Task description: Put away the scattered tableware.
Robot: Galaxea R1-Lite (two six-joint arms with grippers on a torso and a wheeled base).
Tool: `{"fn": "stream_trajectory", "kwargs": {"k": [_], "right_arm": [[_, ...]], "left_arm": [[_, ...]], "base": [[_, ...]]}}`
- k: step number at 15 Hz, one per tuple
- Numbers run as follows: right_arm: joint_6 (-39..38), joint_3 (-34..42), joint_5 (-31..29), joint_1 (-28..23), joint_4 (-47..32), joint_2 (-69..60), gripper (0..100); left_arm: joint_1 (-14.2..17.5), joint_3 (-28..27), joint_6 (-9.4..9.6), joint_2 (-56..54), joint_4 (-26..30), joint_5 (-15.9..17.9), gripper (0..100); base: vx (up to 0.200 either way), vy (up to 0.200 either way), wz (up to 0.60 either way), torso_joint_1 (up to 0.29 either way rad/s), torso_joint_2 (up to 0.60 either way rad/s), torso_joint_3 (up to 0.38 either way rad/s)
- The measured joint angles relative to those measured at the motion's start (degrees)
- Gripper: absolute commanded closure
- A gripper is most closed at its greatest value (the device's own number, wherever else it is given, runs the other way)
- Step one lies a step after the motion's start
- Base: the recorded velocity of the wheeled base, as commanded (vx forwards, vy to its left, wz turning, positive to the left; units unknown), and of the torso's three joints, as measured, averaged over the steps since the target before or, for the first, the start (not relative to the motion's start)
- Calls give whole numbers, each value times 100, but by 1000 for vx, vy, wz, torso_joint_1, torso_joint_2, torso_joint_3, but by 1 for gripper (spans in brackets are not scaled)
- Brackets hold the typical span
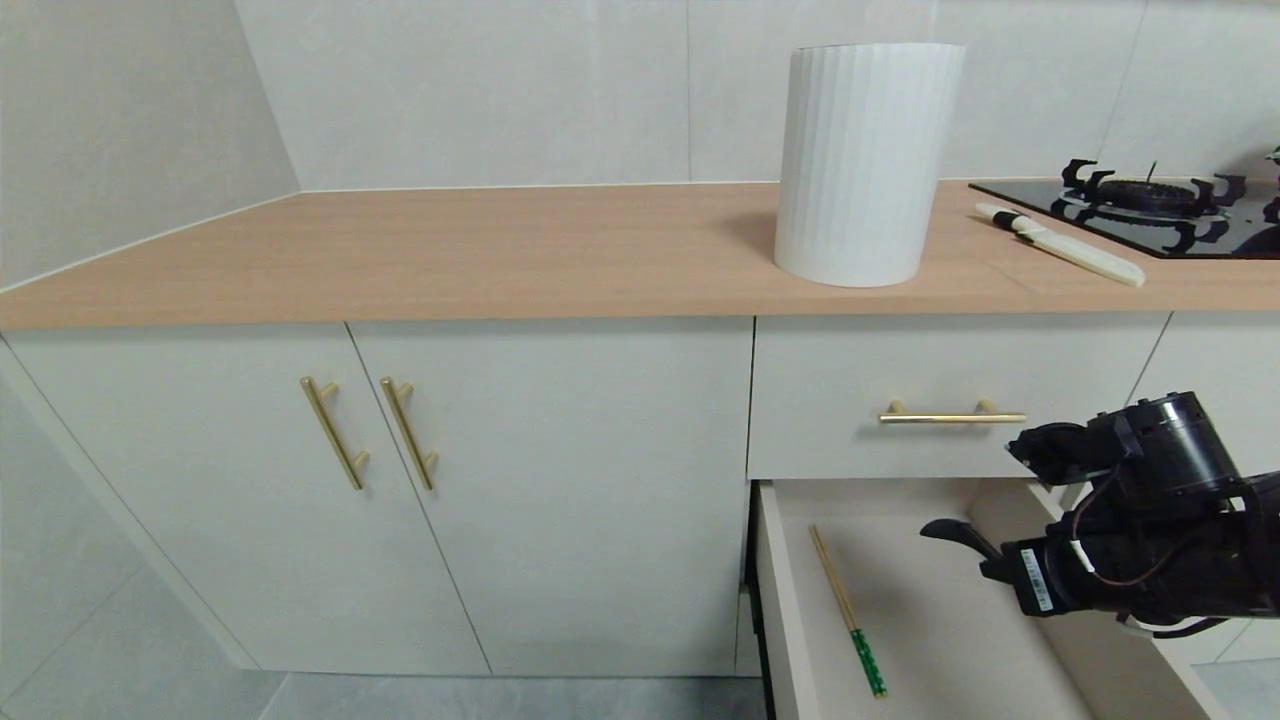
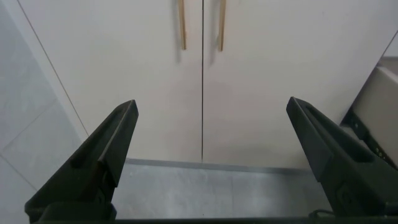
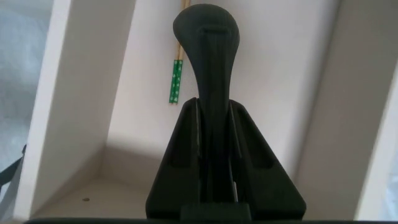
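open drawer (image 1: 785, 600) below the counter (image 1: 450, 245), with a pair of chopsticks (image 1: 846, 610) lying flat on its floor near the left wall, green ends toward the front. right gripper (image 1: 952, 530) hangs over the drawer, beside the chopsticks and apart from them, fingers closed on a black spoon. left gripper (image 2: 211, 109), fingers spread wide, faces the cabinet doors (image 2: 280, 81). on the counter: a knife (image 1: 1060, 245) between a white ribbed canister (image 1: 865, 160) and the stove (image 1: 1150, 205).

Just beyond the black fingers (image 3: 208, 74) of the right gripper (image 3: 205, 22) lie chopsticks (image 3: 176, 78), pale tan with green, light-speckled ends. The drawer (image 3: 81, 93) is plain cream-white.
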State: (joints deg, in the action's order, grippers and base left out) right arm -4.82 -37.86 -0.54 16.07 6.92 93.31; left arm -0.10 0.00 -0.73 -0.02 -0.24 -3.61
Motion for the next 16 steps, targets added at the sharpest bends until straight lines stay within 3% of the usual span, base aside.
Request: {"fn": "stream_trajectory", "kwargs": {"k": [6, 12, 16], "right_arm": [[-27, -2, -88, -2, 432, 402, 100], [-334, 94, -699, -55, 2425, 2386, 100], [-377, 134, -828, -89, 3062, 3240, 100]], "left_arm": [[0, -2, 2, 0, 0, 2, 0], [2, 0, 2, 0, 0, 2, 0], [0, 0, 0, 0, 0, 2, 0]], "base": [[0, 0, 0, 0, 0, 0], [0, 0, 0, 0, 0, 0], [0, 0, 0, 0, 0, 0]]}}
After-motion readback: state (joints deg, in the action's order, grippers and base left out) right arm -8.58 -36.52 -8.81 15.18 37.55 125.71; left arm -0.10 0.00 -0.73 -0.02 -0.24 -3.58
